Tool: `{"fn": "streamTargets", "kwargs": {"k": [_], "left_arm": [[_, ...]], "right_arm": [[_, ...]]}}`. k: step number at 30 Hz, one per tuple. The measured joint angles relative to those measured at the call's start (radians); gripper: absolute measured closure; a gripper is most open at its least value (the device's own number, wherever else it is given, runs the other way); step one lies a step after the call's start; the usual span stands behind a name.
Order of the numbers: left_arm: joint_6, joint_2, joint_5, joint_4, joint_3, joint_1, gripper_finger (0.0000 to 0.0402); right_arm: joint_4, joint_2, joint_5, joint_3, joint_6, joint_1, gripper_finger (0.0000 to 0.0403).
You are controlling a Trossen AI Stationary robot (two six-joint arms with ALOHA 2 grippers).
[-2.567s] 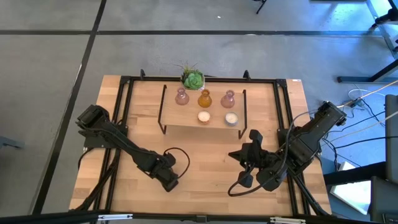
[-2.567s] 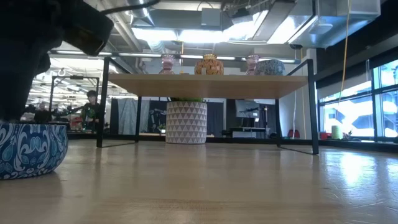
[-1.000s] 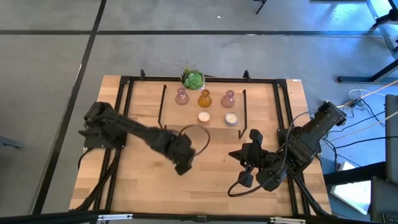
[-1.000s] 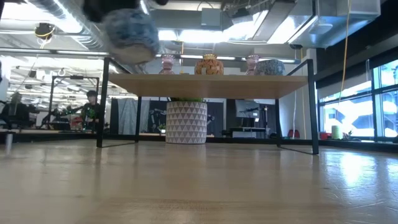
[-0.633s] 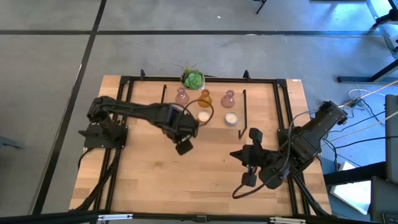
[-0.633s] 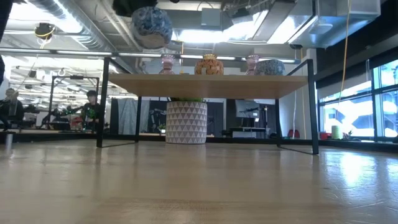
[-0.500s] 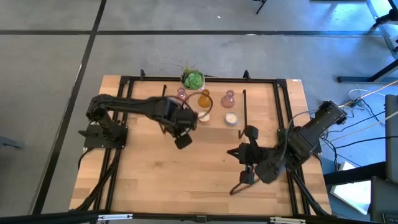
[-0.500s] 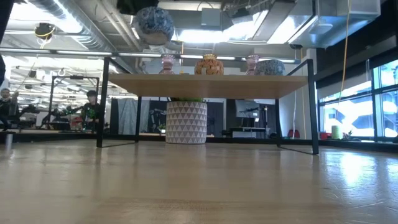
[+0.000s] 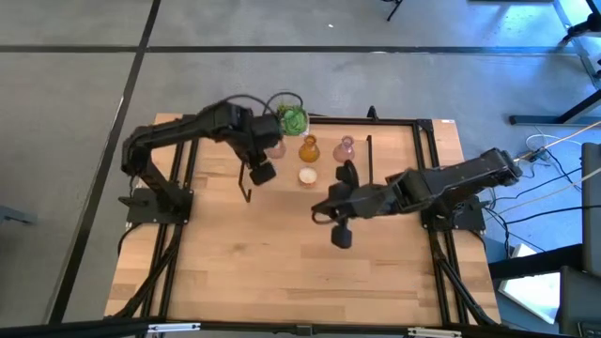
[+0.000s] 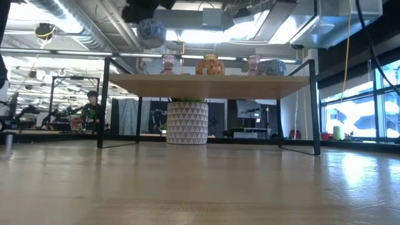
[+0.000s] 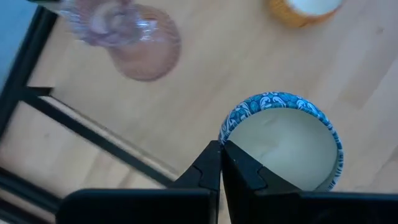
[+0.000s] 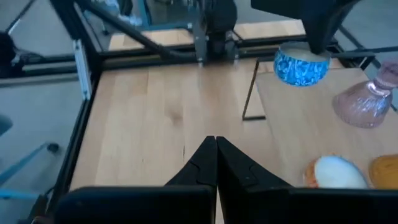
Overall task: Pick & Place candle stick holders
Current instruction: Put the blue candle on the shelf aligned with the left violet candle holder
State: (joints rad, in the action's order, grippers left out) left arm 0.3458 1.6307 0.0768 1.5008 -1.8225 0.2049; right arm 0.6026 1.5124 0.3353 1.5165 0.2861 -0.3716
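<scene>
Glass holders (image 9: 310,148) three, low round holders (image 9: 307,176) three

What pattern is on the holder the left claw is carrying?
The holder has a blue and white swirling pattern outside and a cream inside; the left wrist view shows it best.

Bright ceiling lights (image 10: 187,34) glare; pink glass holder (image 11: 124,34) blurred

Bare shelf (image 11: 205,118) beneath the blue-patterned holder (image 11: 283,146), pink glass holder (image 11: 127,37) seemingly near, cream holder (image 11: 305,9) beyond.
</scene>
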Motion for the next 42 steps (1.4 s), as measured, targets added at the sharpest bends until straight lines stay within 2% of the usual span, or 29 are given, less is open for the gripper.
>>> {"fn": "streamTargets", "kwargs": {"k": [8,11,15,17,20,22,26,31,36,42], "left_arm": [[-0.230,0.003,-0.130,-0.015,0.077,0.163,0.0399],[-0.284,0.004,-0.101,-0.004,0.108,0.176,0.0399],[-0.314,0.004,-0.034,-0.045,0.113,0.136,0.0399],[-0.278,0.004,0.007,-0.071,0.113,0.105,0.0399],[-0.099,0.004,0.059,-0.068,0.113,0.082,0.0399],[0.022,0.004,0.067,-0.062,0.113,0.083,0.0399],[0.159,0.004,0.057,-0.054,0.113,0.069,0.0399],[0.270,0.032,0.011,-0.055,0.113,0.046,0.0399],[0.342,0.078,0.012,-0.058,0.113,0.017,0.0399],[0.371,0.104,0.061,-0.062,0.113,-0.002,0.0399]], "right_arm": [[-0.172,-0.001,0.001,-0.083,0.043,0.053,0.0403],[-0.184,-0.001,0.011,-0.093,0.040,0.070,0.0403],[-0.253,-0.001,0.008,-0.130,0.028,0.090,0.0403],[-0.286,-0.001,-0.017,-0.154,0.043,0.101,0.0403],[-0.289,-0.010,-0.029,-0.172,0.069,0.106,0.0403],[-0.284,-0.020,-0.023,-0.174,0.070,0.106,0.0403],[-0.268,-0.032,-0.023,-0.174,0.072,0.106,0.0403],[-0.230,-0.054,-0.023,-0.175,0.059,0.106,0.0403],[-0.148,-0.087,-0.023,-0.174,0.043,0.110,0.0403],[-0.065,-0.114,-0.022,-0.174,0.039,0.106,0.0403]]}}
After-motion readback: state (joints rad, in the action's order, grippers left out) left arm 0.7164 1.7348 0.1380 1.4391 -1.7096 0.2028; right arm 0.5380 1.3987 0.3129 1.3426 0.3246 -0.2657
